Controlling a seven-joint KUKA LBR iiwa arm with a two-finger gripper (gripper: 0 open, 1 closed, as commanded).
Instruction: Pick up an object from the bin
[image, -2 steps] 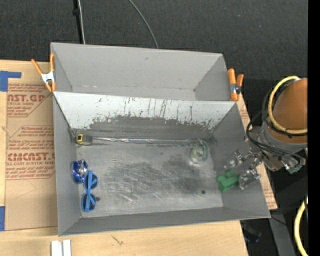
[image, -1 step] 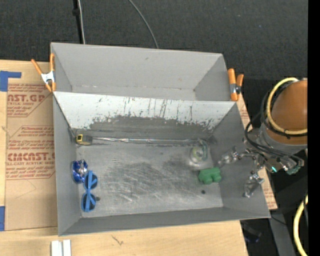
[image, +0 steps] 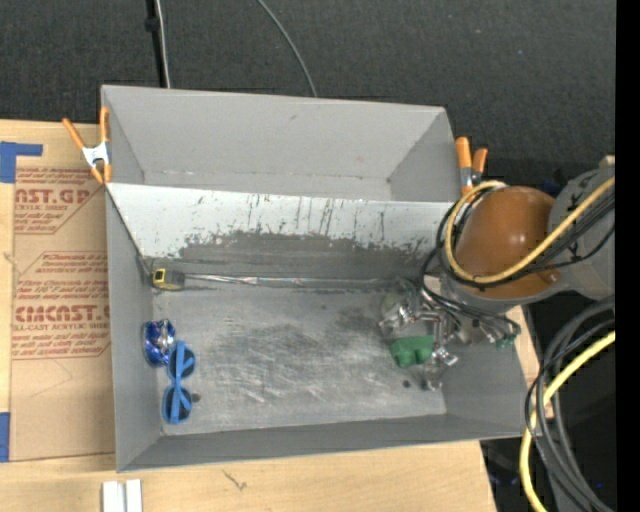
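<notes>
My gripper (image: 420, 338) hangs low at the right end of the bin floor, close to the right wall. A small green blocky thing (image: 411, 351) lies directly at it, partly covered by its metal parts. Whether the green thing is gripped or merely lies beneath it is unclear. Another scrap of green (image: 505, 340) peeks out on the gripper's right side.
A blue plastic thing with two loops, like toy glasses (image: 172, 372), lies by the left wall. A long thin grey rod with a yellowish end (image: 161, 278) runs along the foot of the back wall. The arm's orange dome and cables hang over the bin's right rim.
</notes>
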